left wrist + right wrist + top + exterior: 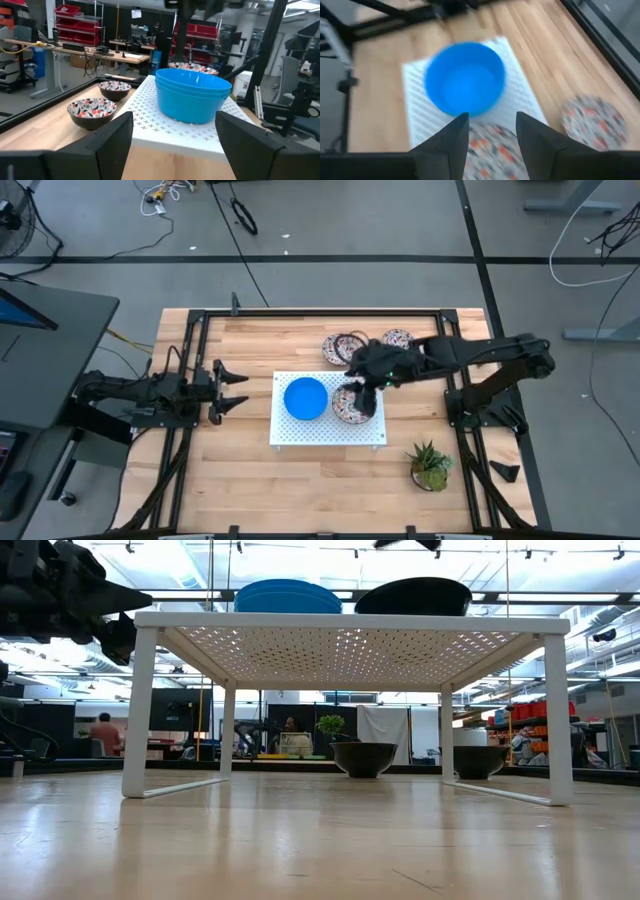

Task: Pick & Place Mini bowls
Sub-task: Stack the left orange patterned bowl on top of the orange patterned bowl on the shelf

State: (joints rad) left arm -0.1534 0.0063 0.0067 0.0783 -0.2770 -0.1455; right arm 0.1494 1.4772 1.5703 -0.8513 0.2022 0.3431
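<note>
The blue mini bowls (305, 398) sit nested in one stack on the white perforated board (300, 435), also shown in the left wrist view (192, 95). One floral mini bowl (348, 408) stands on the board beside the stack. Two more floral bowls (345, 347) (398, 339) rest on the table past the board's far edge. My right gripper (362, 388) hangs open over the floral bowl on the board (487, 145), and it stands clear above that bowl (412, 597). My left gripper (243, 390) waits open, left of the board.
The board stands on thin white legs (140, 710) with open room beneath it. A small green potted plant (430, 465) sits near the table's right near corner. Black frame rails (190, 360) run along the table's edges. Bare wood lies in front of the board.
</note>
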